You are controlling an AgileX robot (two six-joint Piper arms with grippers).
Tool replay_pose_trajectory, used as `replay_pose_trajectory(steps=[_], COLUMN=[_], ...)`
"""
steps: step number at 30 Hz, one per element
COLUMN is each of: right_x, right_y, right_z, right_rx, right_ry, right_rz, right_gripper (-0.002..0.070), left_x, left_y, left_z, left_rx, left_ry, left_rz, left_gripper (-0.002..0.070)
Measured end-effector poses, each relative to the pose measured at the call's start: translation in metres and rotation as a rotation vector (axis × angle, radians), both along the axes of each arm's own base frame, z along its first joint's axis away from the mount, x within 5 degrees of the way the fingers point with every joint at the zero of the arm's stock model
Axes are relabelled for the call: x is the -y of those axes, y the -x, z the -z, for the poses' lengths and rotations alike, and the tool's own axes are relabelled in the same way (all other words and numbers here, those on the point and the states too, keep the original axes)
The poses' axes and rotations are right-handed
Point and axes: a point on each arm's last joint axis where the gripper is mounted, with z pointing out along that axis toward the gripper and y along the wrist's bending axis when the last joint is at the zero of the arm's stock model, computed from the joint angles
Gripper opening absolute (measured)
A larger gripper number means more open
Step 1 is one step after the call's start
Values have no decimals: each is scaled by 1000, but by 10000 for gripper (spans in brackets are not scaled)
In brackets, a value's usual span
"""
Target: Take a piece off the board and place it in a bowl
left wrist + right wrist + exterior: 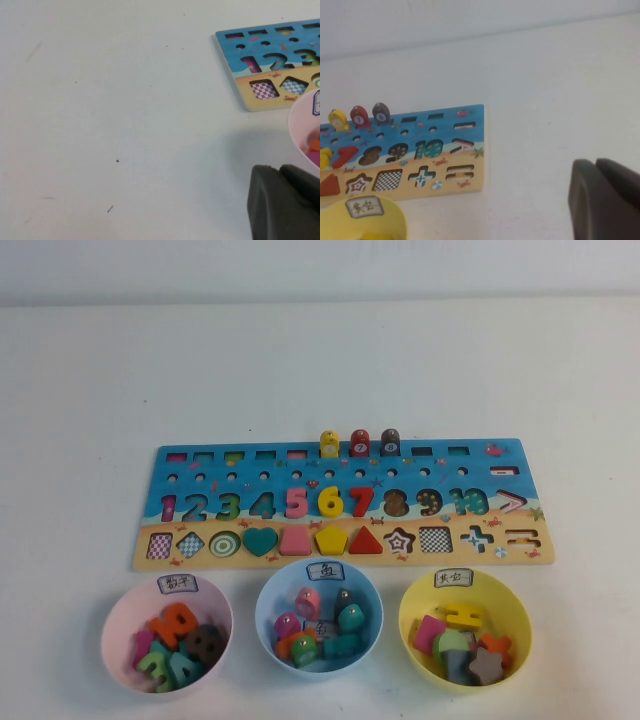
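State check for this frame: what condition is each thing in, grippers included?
brown 8: off the board, lying in the pink bowl.
board: flat on the table; 8 slot empty; 5, 6, 7 seated.
pink bowl: upright, holding numerals.
left gripper: shut, empty, beside the pink bowl.
right gripper: shut, empty, above bare table right of the board.

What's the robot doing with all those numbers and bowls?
Right now nothing is being held. The left gripper hangs shut over the table beside the pink bowl, and the right gripper hangs shut off the board's right end. A dark brown piece, likely the 8, lies in the pink bowl, and the board's 8 slot looks empty.
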Motion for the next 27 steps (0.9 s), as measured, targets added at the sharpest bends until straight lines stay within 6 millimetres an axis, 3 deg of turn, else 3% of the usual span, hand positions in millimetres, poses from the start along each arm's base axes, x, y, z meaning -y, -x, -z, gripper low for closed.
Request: replay_pose_trajectory(steps=[11,27], right_x=[4,5], right_y=[13,12], right_z=[24,25], right_rx=[118,126], right_ry=[-8,94], right_rz=[46,39], right_gripper=[-17,-17], left_x=[0,0], left_y=[0,0], left_z=[0,0], left_rx=[0,0], left_ry=[0,0], left_rz=[0,0], left_gripper=[-3,-4])
